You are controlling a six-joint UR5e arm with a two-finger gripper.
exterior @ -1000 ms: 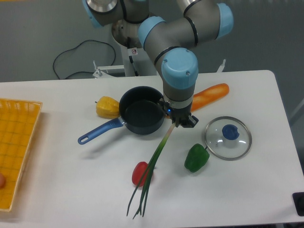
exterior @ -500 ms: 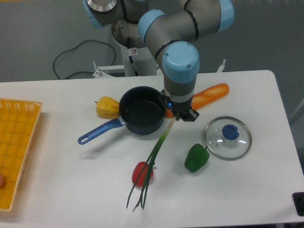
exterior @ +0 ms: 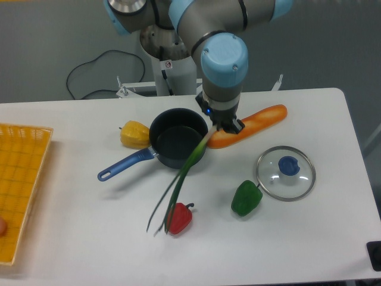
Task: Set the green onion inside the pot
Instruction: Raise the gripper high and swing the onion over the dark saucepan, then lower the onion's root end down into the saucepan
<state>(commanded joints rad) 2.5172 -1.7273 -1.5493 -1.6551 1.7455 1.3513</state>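
My gripper [exterior: 218, 128] is shut on the pale end of the green onion [exterior: 183, 174], at the right rim of the pot [exterior: 177, 145]. The onion hangs down and to the left, its stalk crossing the pot's front right edge. Its dark green leaves trail over the table to beside the red pepper [exterior: 179, 218]. The pot is dark navy, empty inside, with a blue handle [exterior: 125, 165] pointing to the lower left.
A yellow pepper [exterior: 134, 134] lies left of the pot. A baguette [exterior: 253, 123] lies right of the gripper. A glass lid with a blue knob [exterior: 286, 173] and a green bell pepper [exterior: 246, 198] lie to the right. A yellow basket [exterior: 20, 179] is at the left edge.
The gripper has moved up and slightly left with the onion. The onion has swung left, its stalk now over the pot's edge and its leaves left of the red pepper.
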